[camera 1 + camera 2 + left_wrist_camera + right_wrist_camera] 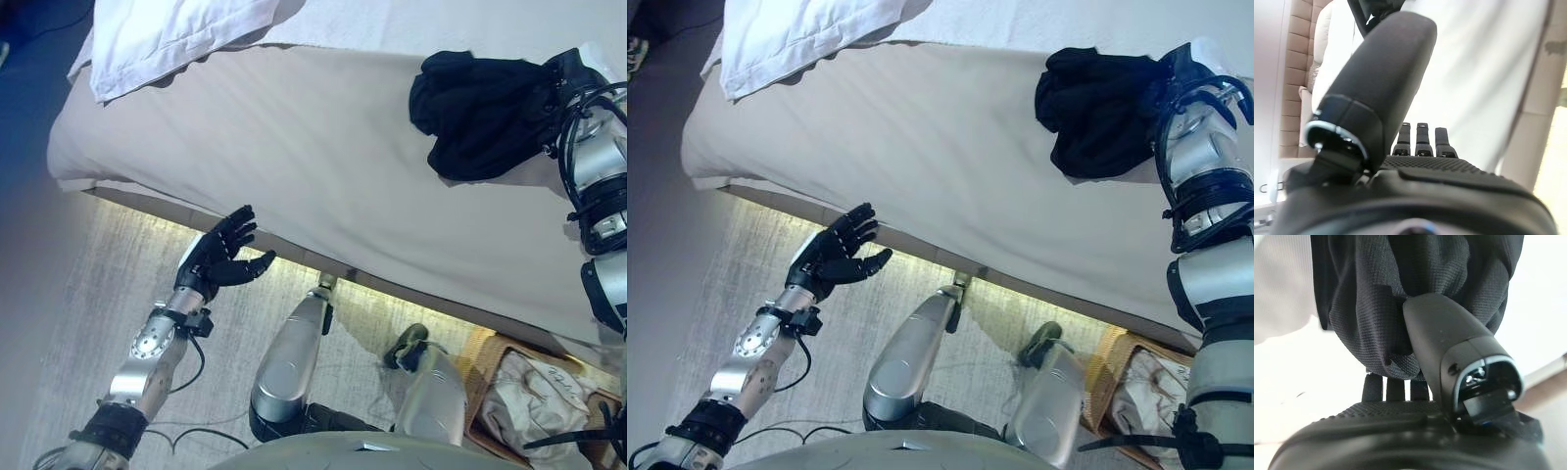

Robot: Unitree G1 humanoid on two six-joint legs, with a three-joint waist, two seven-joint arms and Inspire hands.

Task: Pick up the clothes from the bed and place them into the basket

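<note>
The bed [323, 166] lies bare between the white pillow [167, 34] at its far corner and the black garment [485, 113]. The basket [480, 377] on the floor already holds pale cloth [534, 392].

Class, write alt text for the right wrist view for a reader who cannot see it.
The robot's right hand pinches a bunched black garment, its thumb pressed into the fabric and fingers showing below it. Pale bedding lies beyond.
</note>
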